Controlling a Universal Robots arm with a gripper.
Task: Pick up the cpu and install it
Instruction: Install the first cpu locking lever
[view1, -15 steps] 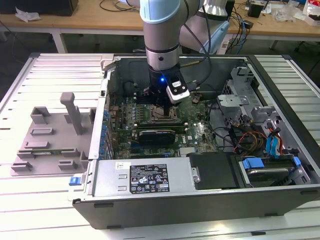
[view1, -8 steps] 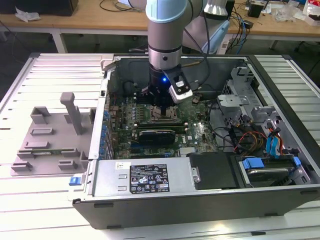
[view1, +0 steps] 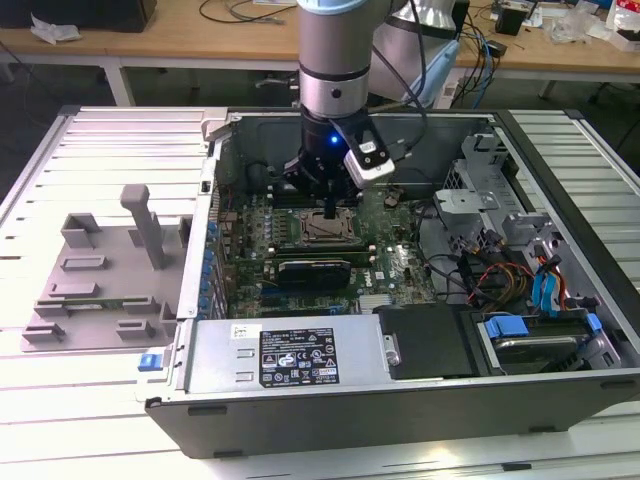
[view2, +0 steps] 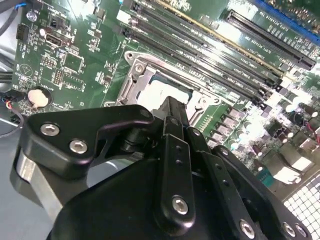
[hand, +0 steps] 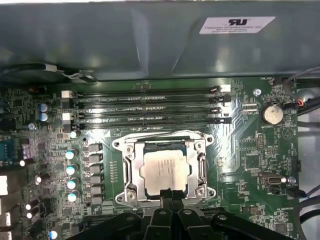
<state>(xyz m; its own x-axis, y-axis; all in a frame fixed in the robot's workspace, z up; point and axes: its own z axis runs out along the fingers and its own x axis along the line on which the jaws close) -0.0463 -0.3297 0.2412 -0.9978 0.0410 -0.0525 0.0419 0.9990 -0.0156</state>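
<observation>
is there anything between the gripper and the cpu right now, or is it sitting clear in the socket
Nothing visible stands between them. In the first wrist view the cpu lies flat inside the socket frame, its silver top uncovered, and the gripper sits right at its near edge.

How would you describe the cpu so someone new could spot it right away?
Look inside the open computer case at the green motherboard. Below the row of long black memory slots sits a square metal socket frame. The cpu is the flat, pale silver square inside that frame, just ahead of the claw.
</observation>
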